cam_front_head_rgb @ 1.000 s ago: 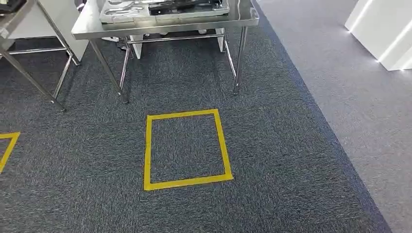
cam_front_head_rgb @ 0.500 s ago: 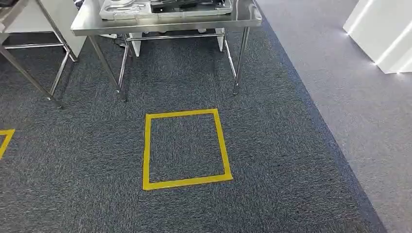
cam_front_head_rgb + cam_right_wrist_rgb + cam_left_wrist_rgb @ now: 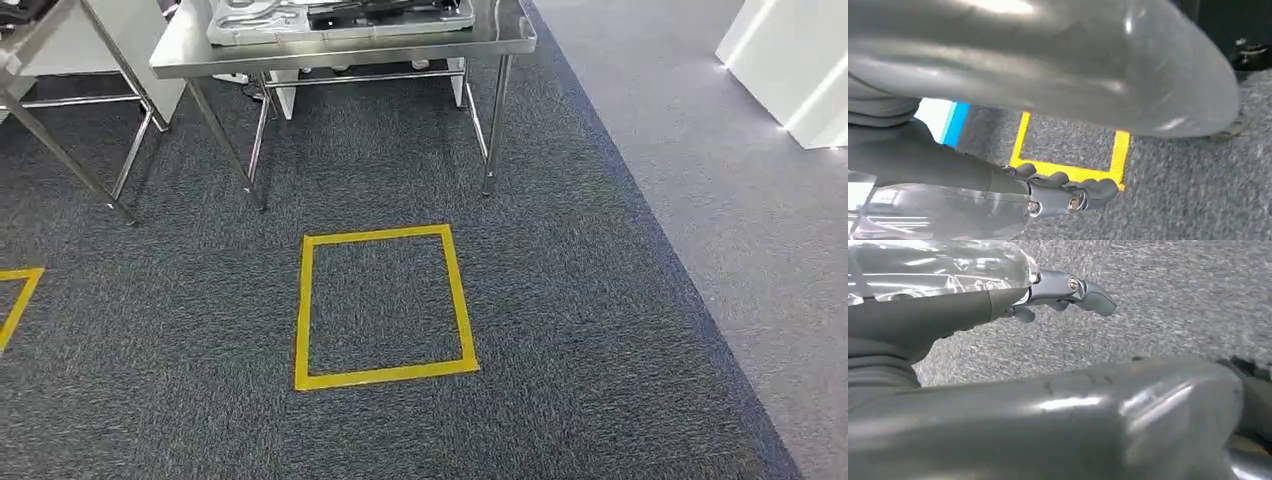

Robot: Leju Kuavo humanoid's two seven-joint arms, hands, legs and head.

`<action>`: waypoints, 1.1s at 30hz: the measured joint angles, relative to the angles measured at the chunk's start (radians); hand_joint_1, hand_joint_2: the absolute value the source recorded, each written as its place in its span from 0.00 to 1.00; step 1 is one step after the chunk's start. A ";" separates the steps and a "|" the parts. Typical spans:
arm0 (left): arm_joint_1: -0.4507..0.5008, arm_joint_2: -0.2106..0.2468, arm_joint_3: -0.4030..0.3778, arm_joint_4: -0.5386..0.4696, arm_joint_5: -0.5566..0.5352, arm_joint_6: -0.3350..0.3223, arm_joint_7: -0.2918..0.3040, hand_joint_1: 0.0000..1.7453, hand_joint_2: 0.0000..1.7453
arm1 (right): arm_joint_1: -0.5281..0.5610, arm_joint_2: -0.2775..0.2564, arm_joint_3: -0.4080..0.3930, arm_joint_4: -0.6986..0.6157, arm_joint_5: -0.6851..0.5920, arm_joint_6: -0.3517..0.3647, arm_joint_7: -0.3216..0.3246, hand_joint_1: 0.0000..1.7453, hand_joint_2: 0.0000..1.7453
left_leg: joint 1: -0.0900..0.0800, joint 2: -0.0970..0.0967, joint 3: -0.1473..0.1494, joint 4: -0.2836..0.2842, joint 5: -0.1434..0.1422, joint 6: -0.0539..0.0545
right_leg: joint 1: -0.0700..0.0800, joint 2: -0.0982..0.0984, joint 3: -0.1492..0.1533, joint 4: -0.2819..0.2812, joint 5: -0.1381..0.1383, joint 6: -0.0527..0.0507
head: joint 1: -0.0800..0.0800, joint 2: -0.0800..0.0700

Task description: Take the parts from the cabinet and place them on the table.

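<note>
- The left robot hand [image 3: 998,302] hangs over the dark grey speckled carpet floor [image 3: 1173,295], open and empty; the clear, glossy plastic is the hand's own protective wrap, and the dark fingertips stick out past the wrap's edge.
- The right robot hand [image 3: 998,192] likewise hangs low over the carpet, open and empty, its dark fingers [image 3: 1093,192] sticking out past its own transparent protective wrap.
- Just beyond the right robot hand's fingertips, flat on the carpet, lies a square outline of yellow tape [image 3: 1068,170]; the head view shows the same square [image 3: 385,305] in the middle of the floor.
- Near the right robot hand's wrist, a bright white panel with a blue edge [image 3: 945,120] shows.
- Farther out in the head view, past the yellow square, stands a stainless-steel table [image 3: 180,55] on thin metal legs, well apart from both robot hands.
- On that table rests a shallow grey moulded tray [image 3: 330,25] carrying dark and silvery items too small to tell apart.
- To the table's left stands a second steel frame table [image 3: 70,110], and at the floor's left edge a corner of another yellow tape mark [image 3: 20,300].
- To the right the carpet turns to a lighter grey strip [image 3: 740,200], with a white cabinet-like block [image 3: 795,70] at its far side.
</note>
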 joint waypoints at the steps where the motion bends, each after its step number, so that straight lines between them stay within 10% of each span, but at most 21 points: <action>1: -0.001 0.000 0.000 0.000 0.000 0.000 0.000 0.00 0.00 | 0.000 0.000 0.001 0.000 0.007 0.000 0.003 0.00 0.00 | 0.001 0.000 -0.030 0.068 -0.042 -0.003 | 0.002 -0.005 -0.002 0.000 0.000 -0.003 | 0.000 0.000; 4: 0.001 0.000 0.000 0.000 0.001 -0.005 0.000 0.00 0.00 | 0.003 0.000 0.014 0.000 0.045 0.003 0.018 0.00 0.00 | 0.001 0.000 -0.114 0.268 -0.118 -0.009 | 0.008 -0.024 -0.004 0.001 0.000 -0.006 | 0.000 0.000; 7: 0.002 0.000 0.000 0.000 0.001 -0.007 0.001 0.00 0.00 | 0.004 0.000 0.033 0.000 0.075 0.004 0.032 0.00 0.00 | 0.001 0.009 -0.027 0.103 -0.019 0.003 | 0.012 -0.049 0.000 0.002 -0.002 -0.005 | 0.000 0.000; 9: -0.001 0.001 0.000 0.000 0.001 -0.007 0.002 0.00 0.00 | 0.005 0.000 0.045 0.000 0.087 0.004 0.034 0.00 0.00 | -0.011 0.081 0.046 -0.045 0.014 0.019 | 0.018 -0.064 0.005 0.003 -0.006 0.000 | 0.000 0.000; 13: 0.001 0.006 0.000 0.000 0.001 -0.007 0.002 0.00 0.00 | 0.001 0.000 0.063 0.000 0.099 -0.007 0.025 0.00 0.00 | -0.019 0.043 0.039 -0.057 0.023 0.038 | 0.019 -0.102 0.012 -0.001 -0.008 0.020 | 0.000 0.000; 16: -0.005 0.006 -0.001 0.000 0.001 -0.008 0.001 0.00 0.00 | 0.003 -0.002 0.075 0.000 0.106 -0.009 0.022 0.00 0.00 | -0.008 0.017 0.043 -0.070 0.040 0.054 | 0.011 0.000 -0.025 0.089 -0.081 0.037 | 0.000 0.000; 19: -0.007 0.006 -0.001 0.000 0.001 -0.015 0.001 0.00 0.00 | 0.007 -0.002 0.088 0.000 0.127 -0.010 0.023 0.00 0.00 | -0.009 -0.016 0.036 -0.068 0.043 0.056 | 0.008 0.013 -0.126 0.302 -0.167 0.041 | 0.000 0.000; 22: 0.001 0.008 -0.001 0.000 0.000 -0.021 0.002 0.00 0.00 | 0.009 -0.002 0.111 0.000 0.157 -0.021 0.036 0.00 0.00 | -0.007 -0.057 0.037 -0.061 0.042 0.052 | 0.000 0.019 -0.067 0.176 -0.062 0.043 | 0.000 0.000; 23: 0.003 0.008 -0.001 0.000 0.001 -0.021 0.002 0.00 0.00 | 0.008 -0.002 0.118 0.000 0.160 -0.028 0.039 0.00 0.00 | -0.006 -0.070 0.037 -0.057 0.041 0.047 | -0.003 0.037 -0.022 0.080 -0.015 0.041 | 0.000 0.000; 25: 0.002 0.008 0.000 0.000 0.001 -0.018 0.001 0.00 0.00 | 0.011 -0.002 0.128 0.000 0.168 -0.037 0.042 0.00 0.00 | -0.010 -0.088 0.025 -0.041 0.035 0.034 | -0.006 0.102 0.003 0.011 -0.016 0.038 | 0.000 0.000; 29: 0.013 0.011 0.004 0.000 0.001 -0.005 0.000 0.00 0.00 | 0.006 -0.004 0.142 0.000 0.174 -0.056 0.045 0.00 0.00 | -0.004 -0.119 0.017 -0.051 0.043 0.008 | -0.009 0.053 0.007 0.001 -0.006 0.011 | 0.000 0.000; 31: 0.012 0.007 0.004 0.000 0.000 0.002 0.000 0.00 0.00 | 0.007 -0.007 0.145 0.000 0.174 -0.061 0.045 0.00 0.00 | -0.004 -0.032 -0.017 0.026 -0.010 0.003 | -0.005 0.028 0.010 -0.004 -0.004 -0.004 | 0.000 0.000; 33: 0.008 0.007 0.005 0.000 0.001 0.003 0.000 0.00 0.00 | 0.011 -0.007 0.145 0.000 0.174 -0.061 0.045 0.00 0.00 | 0.000 -0.010 -0.089 0.183 -0.088 -0.006 | 0.000 0.000 0.009 -0.004 -0.006 -0.007 | 0.000 0.000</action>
